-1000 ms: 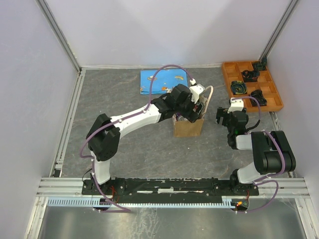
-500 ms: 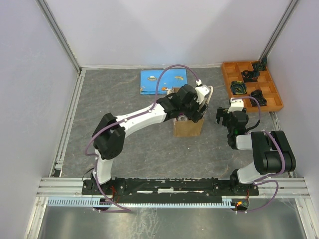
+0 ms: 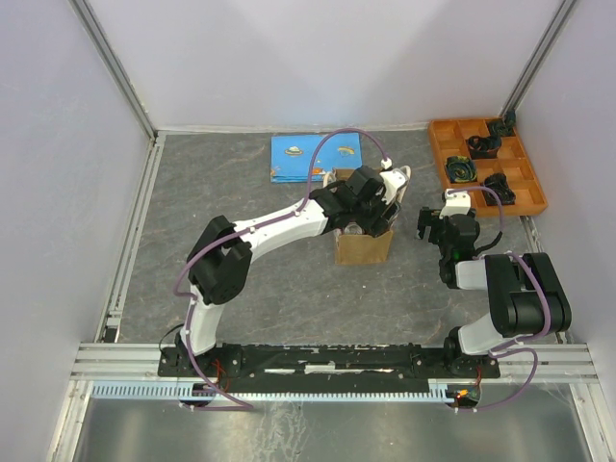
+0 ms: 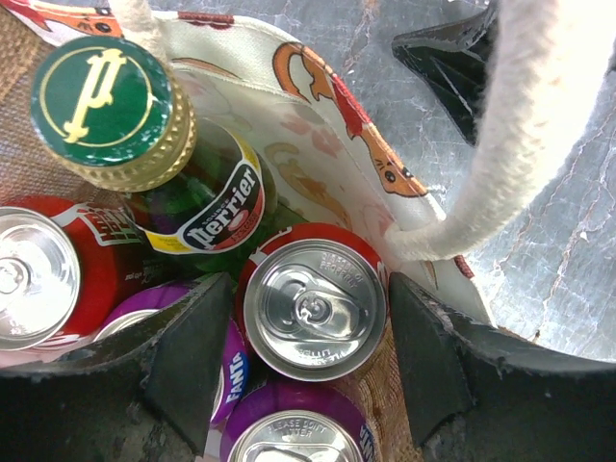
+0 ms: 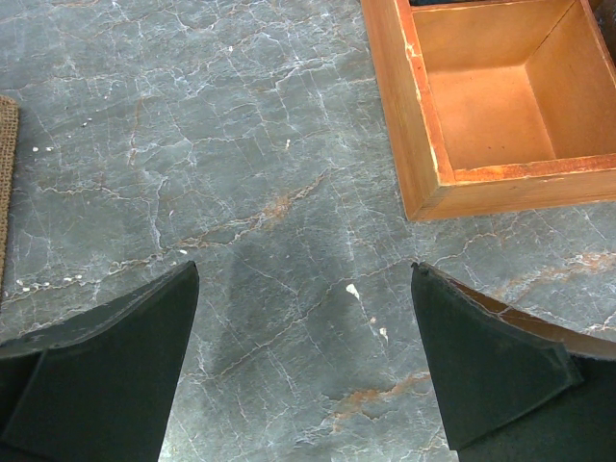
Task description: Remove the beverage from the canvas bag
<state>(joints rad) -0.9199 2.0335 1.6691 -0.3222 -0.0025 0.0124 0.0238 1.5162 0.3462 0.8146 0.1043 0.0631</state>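
Note:
The tan canvas bag [image 3: 364,247] stands at mid-table with its cream handles up. My left gripper [image 3: 373,214] hangs over its mouth. In the left wrist view the bag holds a red can [image 4: 315,310], a green Perrier bottle [image 4: 101,101], a second red can [image 4: 38,279] and purple Fanta cans [image 4: 298,433]. The left gripper [image 4: 310,279] is open, with one finger on each side of the red can's top and narrow gaps showing. A cream handle [image 4: 520,135] loops at the right. My right gripper [image 5: 303,268] is open and empty above bare table.
An orange compartment tray [image 3: 486,164] with small dark items sits at the back right; its corner shows in the right wrist view [image 5: 423,144]. A blue printed mat [image 3: 313,157] lies behind the bag. The right gripper [image 3: 430,226] is just right of the bag.
My left arm has reached further forward and down over the bag's mouth. The right arm has not moved.

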